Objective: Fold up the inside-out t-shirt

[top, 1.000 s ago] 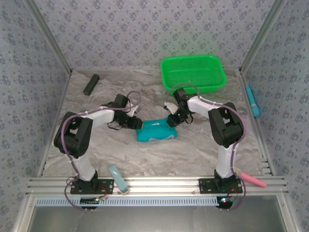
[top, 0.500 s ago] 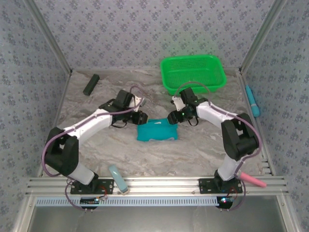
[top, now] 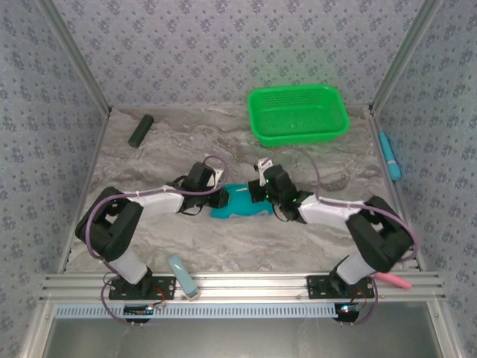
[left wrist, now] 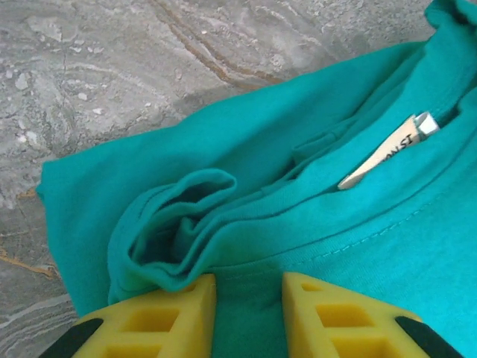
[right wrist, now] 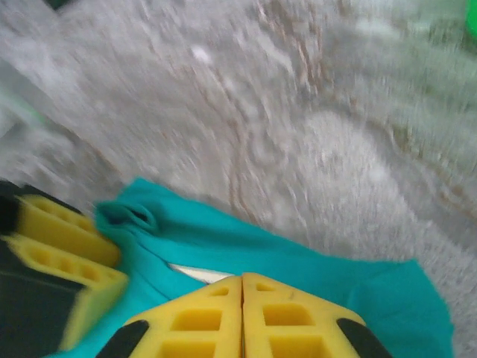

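Observation:
The inside-out t-shirt [top: 242, 206] lies folded into a small teal bundle mid-table. In the left wrist view the t-shirt [left wrist: 246, 149] shows its white neck tag [left wrist: 387, 149] and a bunched fold at the left. My left gripper [top: 222, 198] sits at the bundle's left edge. Its jaws [left wrist: 248, 291] are part open at the cloth. My right gripper [top: 258, 192] hovers at the shirt's far right edge, its fingers [right wrist: 242, 280] pressed together with nothing between them, well above the t-shirt [right wrist: 313, 253] near the tag [right wrist: 195, 273].
A green mesh basket [top: 298, 112] stands at the back right. A black block [top: 140, 130] lies at the back left. A pale blue object [top: 183, 275] and a pink one [top: 392, 278] rest on the near rail. A blue pen [top: 389, 156] lies along the right wall.
The right gripper rose, while the left stayed low at the shirt. The right gripper opened and then shut empty. The left gripper narrowed at the shirt's left edge.

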{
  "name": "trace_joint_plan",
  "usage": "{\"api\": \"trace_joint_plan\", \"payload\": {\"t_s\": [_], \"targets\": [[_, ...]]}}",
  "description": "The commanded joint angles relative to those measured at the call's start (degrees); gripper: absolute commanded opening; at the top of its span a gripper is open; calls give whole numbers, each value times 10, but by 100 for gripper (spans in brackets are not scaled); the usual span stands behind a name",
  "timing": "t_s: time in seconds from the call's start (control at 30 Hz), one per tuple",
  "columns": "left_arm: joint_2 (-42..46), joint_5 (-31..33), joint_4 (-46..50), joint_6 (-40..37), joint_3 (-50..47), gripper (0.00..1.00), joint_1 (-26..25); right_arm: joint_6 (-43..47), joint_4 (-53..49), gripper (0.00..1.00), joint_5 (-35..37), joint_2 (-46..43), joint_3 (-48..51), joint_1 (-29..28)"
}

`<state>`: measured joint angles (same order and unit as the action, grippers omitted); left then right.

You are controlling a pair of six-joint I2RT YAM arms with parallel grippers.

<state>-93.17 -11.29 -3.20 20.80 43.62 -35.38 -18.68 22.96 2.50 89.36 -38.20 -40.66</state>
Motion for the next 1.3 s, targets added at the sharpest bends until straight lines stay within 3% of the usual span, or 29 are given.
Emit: {"api": "trace_joint_plan", "payload": {"t_s": [0.0,0.17,0.3,0.4,0.57,0.63,0.67,0.7,0.73,0.77,0.8,0.9,1.0,1.03,1.13,1.23,1.27], "targets": [[-10,53,-72,24,-38,29,-3,21,191,6,81,67,48,-26],[-24,63,-102,31,-76,29,-10,47,386,6,108,188,118,-56],[-16,79,-116,35,-112,28,-10,44,464,6,103,248,148,-59],[26,84,-77,20,-111,30,-5,52,464,8,89,218,159,-57],[144,101,48,-42,-44,36,19,90,372,29,69,65,148,-37],[188,116,98,-75,-9,38,35,95,308,33,47,-7,134,-13],[208,117,121,-103,9,63,45,95,267,34,25,-46,124,6],[228,115,140,-139,25,99,55,93,239,37,5,-79,120,29],[242,128,153,-161,34,100,66,92,230,43,-15,-106,124,50],[256,153,153,-175,36,100,82,91,223,57,-36,-137,131,76],[268,172,139,-184,28,100,104,98,212,97,-54,-168,137,101],[286,218,91,-201,-11,100,172,126,87,100,-30,-259,123,163],[287,290,34,-214,-71,100,208,158,-13,100,-17,-328,115,233],[290,274,3,-217,-95,100,222,163,-34,100,-5,-342,119,256],[278,140,-128,-256,-181,100,282,168,-58,100,11,-353,149,338],[233,121,-214,-244,-215,100,307,196,29,100,6,-324,204,379],[227,100,-195,-259,-203,100,310,198,59,100,3,-303,216,388]]}}
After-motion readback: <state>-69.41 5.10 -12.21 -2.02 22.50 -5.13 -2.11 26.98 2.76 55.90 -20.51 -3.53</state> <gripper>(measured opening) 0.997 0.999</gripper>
